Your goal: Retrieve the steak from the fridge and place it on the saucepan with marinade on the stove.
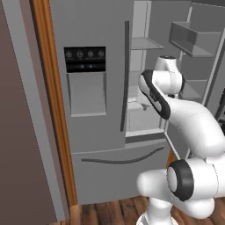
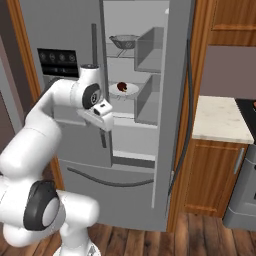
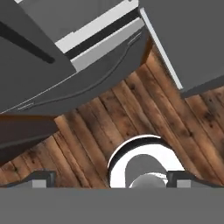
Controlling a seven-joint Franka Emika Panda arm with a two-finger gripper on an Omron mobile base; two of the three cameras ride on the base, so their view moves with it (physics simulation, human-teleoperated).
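Wood-trimmed kitchen alcove. Left base view: fridge [image 1: 96,88] with its right door swung open, arm reaching toward the shelves. Right base view: steak [image 2: 122,87] on a white plate [image 2: 131,92], middle shelf, at 1 o'clock from the hand; colander [image 2: 125,41] above. Hand view: wood floor [image 3: 131,109] below, fingers [image 3: 40,177] set wide. Judgement: tip wrist level before entering, then approach low over the plate.

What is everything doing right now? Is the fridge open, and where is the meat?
Fridge: right door open, left door shut, bottom drawer shut.
Steak: lying on a white plate on the middle shelf, untouched.
Plate: resting flat on that shelf.
Colander: upright on the shelf above.
Gripper: in front of the fridge, fingers wide apart, holding nothing, aimed down at the floor.
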